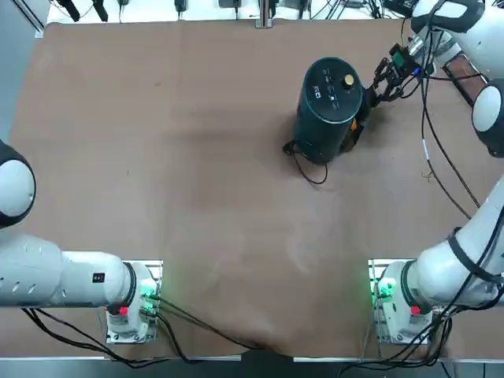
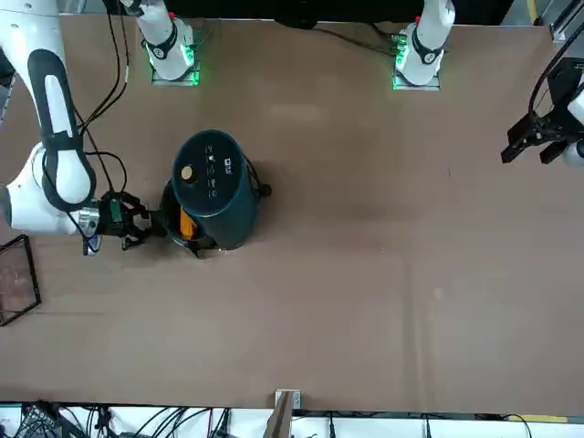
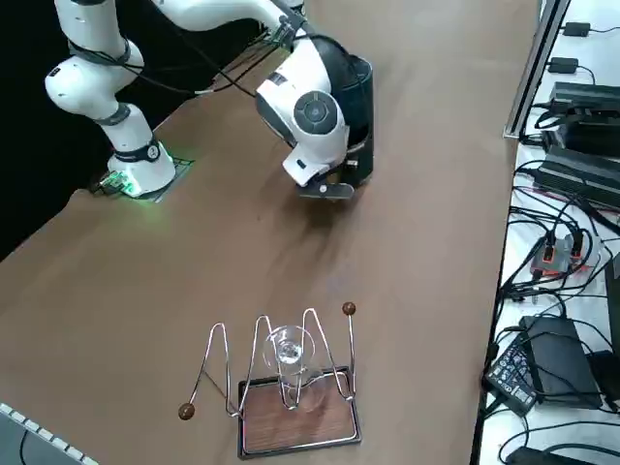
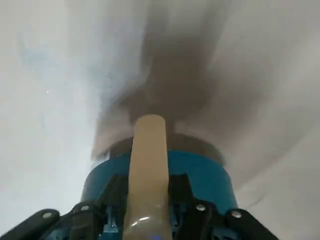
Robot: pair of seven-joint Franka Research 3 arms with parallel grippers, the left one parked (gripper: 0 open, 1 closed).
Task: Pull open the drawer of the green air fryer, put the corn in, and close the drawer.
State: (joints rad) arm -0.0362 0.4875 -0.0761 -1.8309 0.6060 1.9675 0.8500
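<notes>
We see the right gripper [image 1: 378, 93] at the partly open drawer [image 2: 170, 212] of the green air fryer [image 1: 321, 126], its jaws shut on the drawer's handle [image 4: 148, 175], which runs between them, smooth, rounded at the end and glossy; the corn [image 2: 187, 225], an orange shape, lies inside the drawer, in the gap between its curved front and the fryer's body, beside the jaws and apart from them; we note the fryer's dark teal cylinder, upright on the brown desk [image 1: 197, 197], with a black top panel, white markings, a small round gold knob [image 1: 349, 79] and a thin black cord [image 1: 311, 179] curling beside it; well apart on the desk, we find a dark-framed, wood-toned tray [image 3: 298, 418] with bent wire loops [image 3: 221, 363], round brown end balls [image 3: 186, 412] and a clear glass [image 3: 290, 350] among the wires.
</notes>
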